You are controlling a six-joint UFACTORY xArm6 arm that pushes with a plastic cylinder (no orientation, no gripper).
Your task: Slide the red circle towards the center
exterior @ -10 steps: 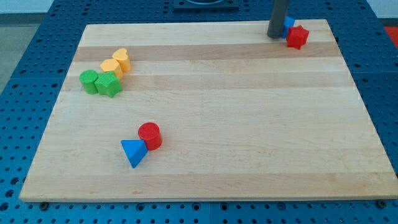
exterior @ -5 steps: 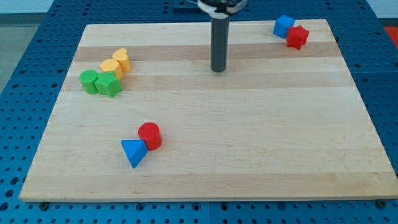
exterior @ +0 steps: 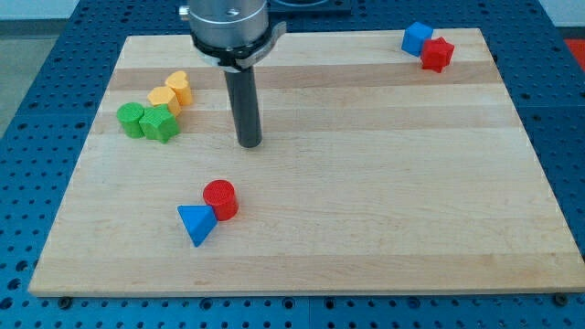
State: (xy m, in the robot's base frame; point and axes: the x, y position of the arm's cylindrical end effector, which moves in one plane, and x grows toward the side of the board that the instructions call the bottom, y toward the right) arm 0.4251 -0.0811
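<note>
Red circle (exterior: 220, 198): sitting on the lower left part of the board, well left of the middle, standing flat as far as I can see.
Blue triangle (exterior: 195, 223): right up against the red circle on its lower-left side, the two look like they're touching.
My tip (exterior: 249, 143): down on the wood above the red circle and a bit to the view's right of it, with a clear strip of bare board between them. Not touching any block.
Claw: honestly there isn't one on this rig, just a straight dark rod hanging from a grey collar, so nothing opens or shuts and it's got hold of nothing.
Green blocks (exterior: 146, 122): two of them huddled together near the view's left edge, well left of my tip; can't quite make out the shapes.
Yellow blocks (exterior: 171, 91): two more just above and to the right of the green ones, packed into the same little cluster. Shapes are hard to call too.
Blue cube (exterior: 417, 37): way off in the top right corner of the board.
Red star (exterior: 437, 54): snug beside the blue cube, on its lower right, looks like contact.
Board (exterior: 384, 183): pale wooden top on a blue perforated table (exterior: 567, 119).
</note>
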